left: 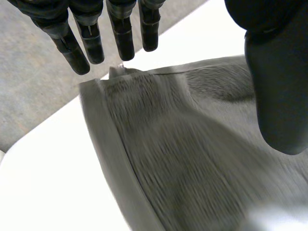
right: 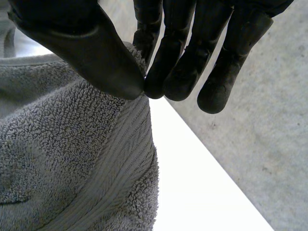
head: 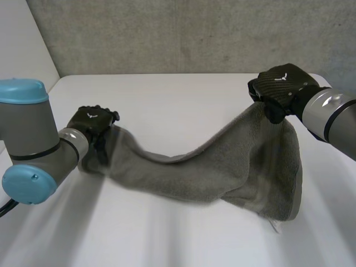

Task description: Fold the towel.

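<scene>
The grey towel (head: 222, 172) sags over the table (head: 178, 94); we judge it soft and limp. Our right hand (head: 283, 86) pinches a hemmed corner. Our left hand (head: 92, 122) has straight fingers (left: 91, 43) at the other corner and grips nothing. The hems seem the best hold.

A white desk (head: 183, 105) is standing before a grey concrete wall (head: 167, 33), its far edge meeting the wall's foot; a white panel (head: 22, 50) is rising at left.
</scene>
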`<action>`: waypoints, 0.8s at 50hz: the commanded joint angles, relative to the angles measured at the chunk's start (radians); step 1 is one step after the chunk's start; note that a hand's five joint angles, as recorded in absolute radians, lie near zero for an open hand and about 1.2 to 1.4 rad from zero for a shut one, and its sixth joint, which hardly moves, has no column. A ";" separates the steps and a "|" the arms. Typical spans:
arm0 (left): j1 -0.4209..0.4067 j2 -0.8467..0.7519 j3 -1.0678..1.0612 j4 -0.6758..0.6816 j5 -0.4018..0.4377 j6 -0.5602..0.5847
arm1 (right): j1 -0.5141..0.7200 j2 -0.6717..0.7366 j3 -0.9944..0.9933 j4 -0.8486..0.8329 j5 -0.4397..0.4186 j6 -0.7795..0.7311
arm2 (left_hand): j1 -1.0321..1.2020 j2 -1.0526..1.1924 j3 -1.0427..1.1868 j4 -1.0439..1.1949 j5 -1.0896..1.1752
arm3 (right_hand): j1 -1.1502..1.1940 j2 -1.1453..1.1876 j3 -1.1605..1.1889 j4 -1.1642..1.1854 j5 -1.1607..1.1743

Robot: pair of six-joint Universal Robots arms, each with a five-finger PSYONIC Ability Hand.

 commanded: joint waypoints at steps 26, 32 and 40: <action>-0.001 -0.134 0.073 0.139 -0.007 0.033 | 0.047 0.034 0.042 -0.018 0.016 -0.031 | -0.052 -0.046 -0.040 -0.050 -0.188 | 0.090 0.072 0.063 0.068 0.062; -0.004 -0.166 0.046 0.111 0.009 0.041 | 0.047 0.046 0.053 -0.042 0.024 -0.048 | -0.031 -0.025 -0.019 -0.030 -0.168 | 0.090 0.072 0.063 0.068 0.062; -0.040 -0.177 0.036 0.036 0.010 0.041 | 0.052 0.052 0.053 -0.044 0.027 -0.050 | 0.611 0.618 0.624 0.613 0.475 | 0.090 0.072 0.063 0.068 0.062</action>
